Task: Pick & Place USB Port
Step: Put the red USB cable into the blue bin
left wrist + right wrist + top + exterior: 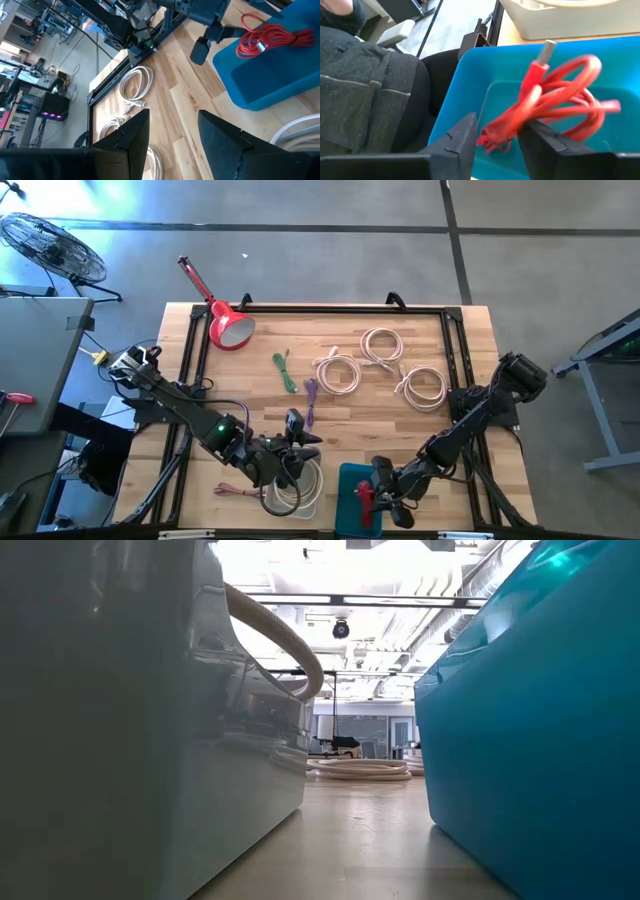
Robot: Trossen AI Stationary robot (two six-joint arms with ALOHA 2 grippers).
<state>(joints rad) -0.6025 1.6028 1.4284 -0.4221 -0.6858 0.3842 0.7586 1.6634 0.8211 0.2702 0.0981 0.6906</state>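
A red USB cable (555,95), coiled into a bundle with a silver plug, is in the air over the blue bin (470,75) at the table's near edge. My right gripper (497,145) stands over this bin (350,475), open, with the bundle's tied end between its fingertips. In the left wrist view the red cable (270,37) is up above the bin's floor. My left gripper (175,135) hovers open and holding nothing, above the table beside the white bin (300,492), which holds a white cable. My right gripper has its fingers on either side of the red bundle's tied end (490,137), slanting down into the blue bin. I cannot tell whether either finger touches the cable. The rest of the bundle is in the air above the bin's floor.
Three white cable coils (380,345) lie at the far right of the table, with a green cable (285,370), a purple one (310,395) and a red lamp (225,320) to their left. A pink cable (235,490) lies near the white bin. A person (370,85) sits at the near edge.
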